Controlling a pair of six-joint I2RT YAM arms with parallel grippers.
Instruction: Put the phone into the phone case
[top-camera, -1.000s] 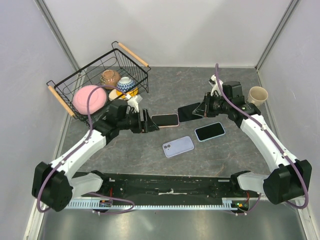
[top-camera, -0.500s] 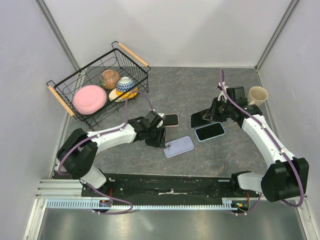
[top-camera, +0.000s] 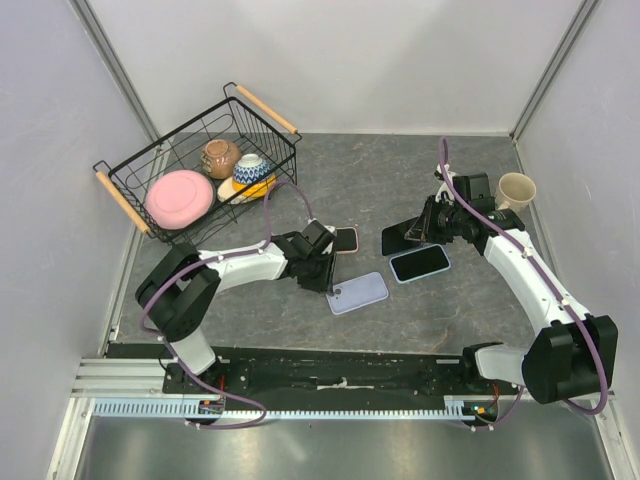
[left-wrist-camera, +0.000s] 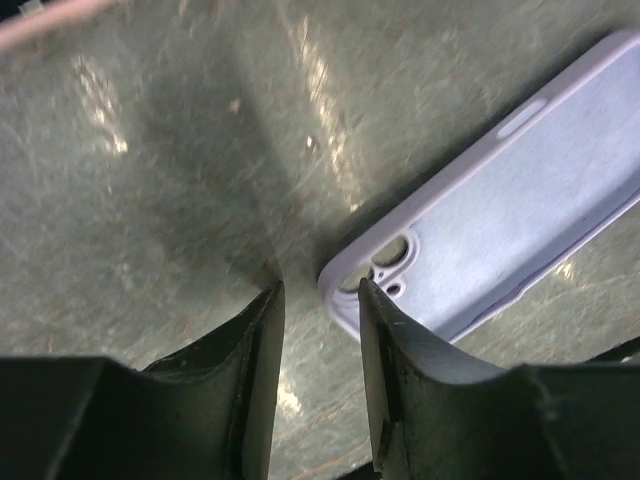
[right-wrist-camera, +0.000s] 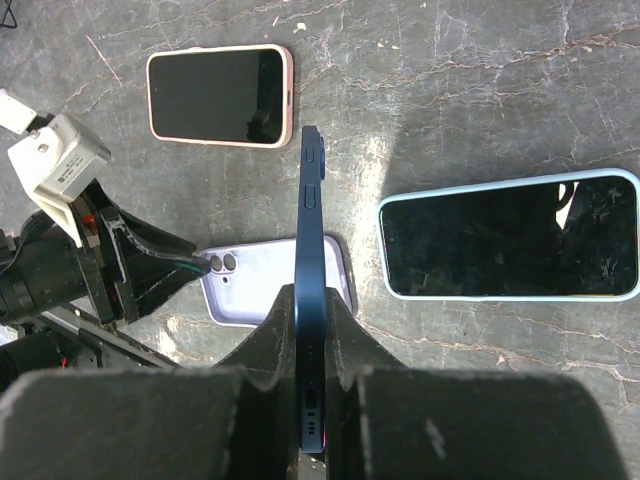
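An empty lavender phone case (top-camera: 357, 293) lies flat on the table, its camera cut-outs at the left end. My left gripper (top-camera: 325, 280) sits low at that left corner. In the left wrist view its jaws (left-wrist-camera: 320, 291) stand part-way open with the case (left-wrist-camera: 520, 200) corner between the fingertips. My right gripper (top-camera: 425, 228) hovers to the case's upper right, shut on a dark blue phone (right-wrist-camera: 312, 250) held on edge above the case (right-wrist-camera: 250, 290).
A pink-cased phone (top-camera: 343, 239) lies just behind the left gripper. A pale-blue-cased phone (top-camera: 419, 263) lies right of the lavender case. A wire basket (top-camera: 130, 200) with bowls stands at the back left, and a beige cup (top-camera: 515, 190) at the far right.
The left arm swung from beside the pink-cased phone down to the lavender case's left corner, its jaws narrowing. The right gripper drew back to the right with the phone, then held still.
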